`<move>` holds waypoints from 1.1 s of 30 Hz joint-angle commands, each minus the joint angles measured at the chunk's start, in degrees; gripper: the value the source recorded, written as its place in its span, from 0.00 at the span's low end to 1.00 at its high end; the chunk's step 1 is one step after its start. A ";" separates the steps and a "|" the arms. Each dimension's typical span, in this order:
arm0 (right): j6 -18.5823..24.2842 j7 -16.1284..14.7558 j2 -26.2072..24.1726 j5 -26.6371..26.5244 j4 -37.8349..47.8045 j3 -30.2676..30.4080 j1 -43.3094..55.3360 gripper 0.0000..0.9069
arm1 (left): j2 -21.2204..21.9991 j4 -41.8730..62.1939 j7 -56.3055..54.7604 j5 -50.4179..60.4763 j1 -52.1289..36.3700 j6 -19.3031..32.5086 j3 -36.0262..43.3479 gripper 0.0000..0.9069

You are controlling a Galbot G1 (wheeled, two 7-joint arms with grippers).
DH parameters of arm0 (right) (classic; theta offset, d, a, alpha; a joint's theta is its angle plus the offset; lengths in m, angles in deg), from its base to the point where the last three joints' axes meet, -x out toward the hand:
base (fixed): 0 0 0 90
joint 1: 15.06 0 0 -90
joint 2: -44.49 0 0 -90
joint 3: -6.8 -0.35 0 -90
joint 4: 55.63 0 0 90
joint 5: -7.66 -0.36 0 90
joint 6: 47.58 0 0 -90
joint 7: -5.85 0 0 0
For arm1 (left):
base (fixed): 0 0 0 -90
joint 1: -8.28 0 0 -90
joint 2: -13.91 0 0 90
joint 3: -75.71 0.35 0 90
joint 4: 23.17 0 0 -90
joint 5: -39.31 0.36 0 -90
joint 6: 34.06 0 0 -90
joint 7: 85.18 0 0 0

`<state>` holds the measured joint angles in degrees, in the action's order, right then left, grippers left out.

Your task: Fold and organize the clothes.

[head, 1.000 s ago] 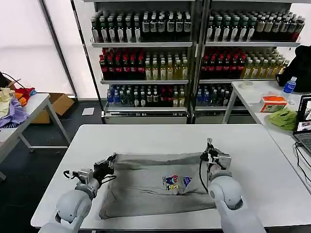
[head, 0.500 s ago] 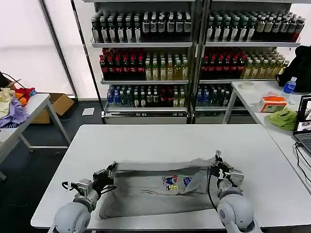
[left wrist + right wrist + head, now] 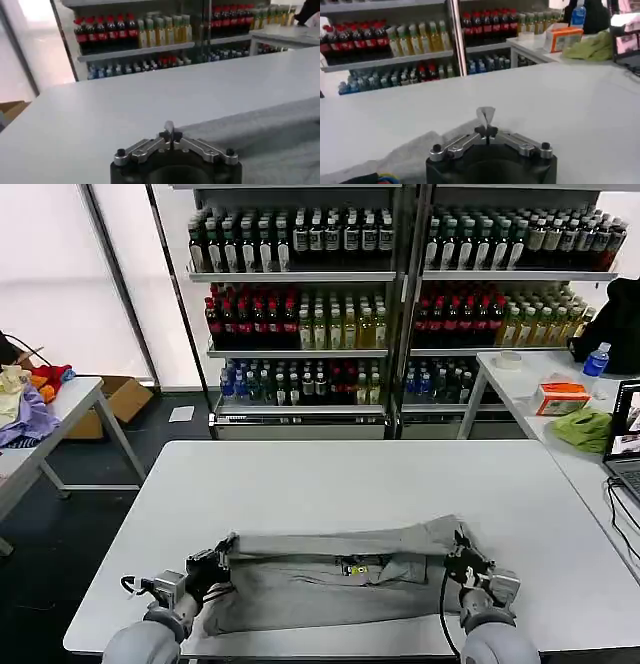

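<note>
Both arms were rounded, pale grey shells ending in black wrist housings. Each carried a thin black cable looping beside the wrist. The left gripper (image 3: 171, 134) and right gripper (image 3: 486, 126) had black bodies with silver metal linkage bars, fixed by dark round-headed screws at their outer ends.

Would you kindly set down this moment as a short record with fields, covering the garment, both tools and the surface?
garment: light grey cotton shirt, far edge lifted and folded toward the near edge, multicoloured chest print mostly covered
left tool: left tool, shut on the shirt's far left corner
right tool: right tool, shut on the shirt's far right corner
surface: white table, shirt lies near its front edge
stage: fold in progress, both corners pinched, not released
</note>
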<state>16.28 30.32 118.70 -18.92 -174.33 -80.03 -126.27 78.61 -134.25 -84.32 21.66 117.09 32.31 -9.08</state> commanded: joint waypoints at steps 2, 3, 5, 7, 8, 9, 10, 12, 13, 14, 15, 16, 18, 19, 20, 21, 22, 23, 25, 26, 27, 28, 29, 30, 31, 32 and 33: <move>0.70 0.07 0.09 0.36 -1.97 -0.76 -5.18 0.00 | 0.75 -5.06 0.16 2.83 5.74 0.26 -0.68 0.00; 0.71 0.10 0.09 0.44 -2.21 -0.78 -5.31 0.00 | 0.83 -5.27 0.21 3.08 6.18 0.32 -0.73 0.00; 0.70 0.10 0.01 0.54 -2.32 -0.84 -5.44 0.00 | 0.97 -6.00 0.20 3.35 6.83 0.32 -0.79 0.00; 0.77 0.12 -0.22 0.64 -2.08 -0.92 -5.40 0.00 | 1.23 -7.17 0.26 3.61 7.86 0.32 -0.91 0.00; 0.80 0.12 -0.32 0.63 -1.87 -0.95 -5.30 0.00 | 1.45 -7.52 0.32 3.76 8.45 0.37 -0.94 0.00; 0.83 0.10 -0.45 0.64 -1.67 -0.96 -5.20 0.00 | 1.70 -7.95 0.34 4.35 8.77 0.46 -0.96 0.00; 0.85 0.10 -0.51 0.65 -1.53 -0.95 -5.14 0.00 | 2.15 -8.03 0.39 4.99 9.16 0.63 -0.99 0.00; 0.86 0.00 -0.69 0.64 -1.19 -0.78 -5.07 0.00 | 2.80 -7.92 0.38 5.73 9.64 0.68 -0.86 0.00; 0.76 -0.10 -0.77 0.64 -1.05 -0.73 -5.06 0.00 | 3.05 -7.84 0.38 6.11 9.84 0.71 -0.82 0.00; 0.70 -0.18 -0.84 0.63 -0.90 -0.71 -5.05 0.00 | 3.18 -7.72 0.38 6.34 9.99 0.70 -0.80 0.00; 0.59 -0.19 -1.01 0.59 -0.51 -0.66 -5.00 0.00 | 3.23 -7.70 0.38 6.49 10.11 0.70 -0.83 0.00; 0.60 -0.17 -1.12 0.54 -0.27 -0.66 -5.02 0.00 | 3.25 -7.74 0.36 6.54 10.21 0.63 -0.94 0.00; 0.64 -0.17 -1.32 0.50 0.31 -0.71 -5.09 0.00 | 3.17 -7.74 0.36 6.50 10.28 0.58 -1.22 0.00; 0.65 -0.16 -1.39 0.50 0.65 -0.70 -5.16 0.00 | 3.16 -7.66 0.35 6.50 10.27 0.57 -1.36 0.00; 0.64 -0.16 -1.42 0.51 0.91 -0.71 -5.16 0.00 | 3.22 -7.53 0.27 6.50 10.23 0.55 -1.42 0.00; 0.63 -0.15 -1.45 0.52 1.19 -0.70 -5.12 0.00 | 3.32 -7.35 0.20 6.50 10.19 0.51 -1.42 0.01; 0.61 -0.19 -1.46 0.61 1.42 -0.69 -5.05 0.00 | 3.43 -7.27 0.17 6.53 10.20 0.51 -1.37 0.01; 0.49 -0.27 -1.46 0.73 1.73 -0.67 -4.98 0.12 | 3.56 -7.17 0.15 6.53 10.25 0.50 -1.29 0.01; 0.02 -0.22 -1.52 1.12 2.27 -0.56 -4.71 0.96 | 3.78 -7.28 0.17 6.73 10.44 0.44 -1.10 0.23; -0.22 -0.31 -1.58 1.25 2.50 -0.44 -4.64 1.00 | 3.92 -7.34 0.19 6.92 10.52 0.41 -1.04 0.42; -0.29 -0.46 -1.68 1.59 2.69 -0.29 -4.61 1.00 | 3.97 -7.44 0.17 7.09 10.56 0.36 -1.02 1.00; -0.24 -0.60 -1.72 1.92 2.92 -0.15 -4.59 1.00 | 4.03 -7.55 0.15 7.21 10.59 0.26 -1.00 1.00; -0.21 -0.81 -1.71 2.24 3.03 -0.10 -4.57 1.00 | 4.05 -7.61 0.13 7.31 10.58 0.22 -1.02 1.00; -0.19 -0.92 -1.67 2.30 3.09 -0.12 -4.57 1.00 | 4.07 -7.68 0.10 7.47 10.57 0.24 -1.00 1.00; -0.16 -0.95 -1.57 2.30 3.13 -0.15 -4.55 1.00 | 4.07 -7.75 0.11 7.57 10.56 0.21 -1.01 1.00; 0.08 -0.99 -1.45 2.28 3.13 -0.26 -4.56 1.00 | 4.12 -7.86 0.13 7.63 10.57 0.20 -1.03 1.00; 0.35 -1.02 -1.44 2.25 3.05 -0.34 -4.58 1.00 | 4.19 -7.92 0.11 7.66 10.58 0.19 -1.07 1.00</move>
<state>16.52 29.56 117.19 -17.20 -172.11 -80.36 -130.65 82.41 -141.53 -84.18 28.53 126.97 32.59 -10.12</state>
